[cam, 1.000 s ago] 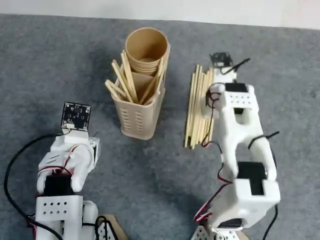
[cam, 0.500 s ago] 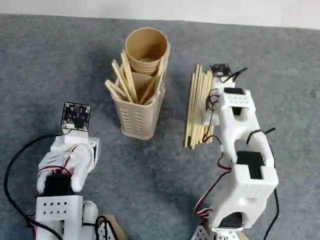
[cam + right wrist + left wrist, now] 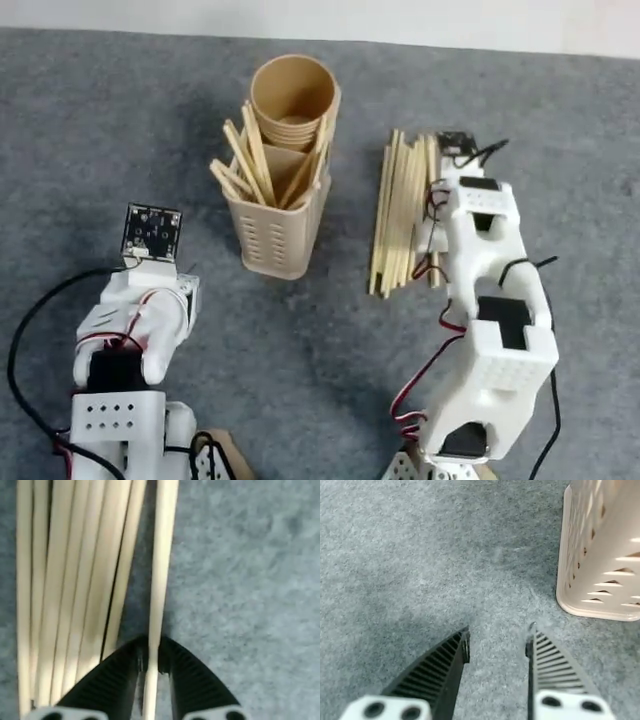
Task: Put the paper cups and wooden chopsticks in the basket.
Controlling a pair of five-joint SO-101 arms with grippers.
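Note:
A beige slotted basket (image 3: 273, 235) stands at the table's middle, holding stacked paper cups (image 3: 293, 93) and several wooden chopsticks (image 3: 247, 160). To its right a loose pile of chopsticks (image 3: 395, 212) lies on the grey cloth. The right arm (image 3: 480, 215) is stretched over the pile's right edge. My right gripper (image 3: 152, 659) is shut on a single chopstick (image 3: 162, 555) that lies a little apart from the rest of the pile (image 3: 75, 580). My left gripper (image 3: 497, 639) is open just above the cloth, with the basket's corner (image 3: 600, 555) beyond it.
The left arm (image 3: 135, 320) is folded near the front left, away from the basket. Bare grey cloth (image 3: 120, 110) lies to the left of and in front of the basket. The cloth's far edge runs along the back.
The right arm has come down a little and closed on one chopstick at the pile's right side. The left arm has stayed still.

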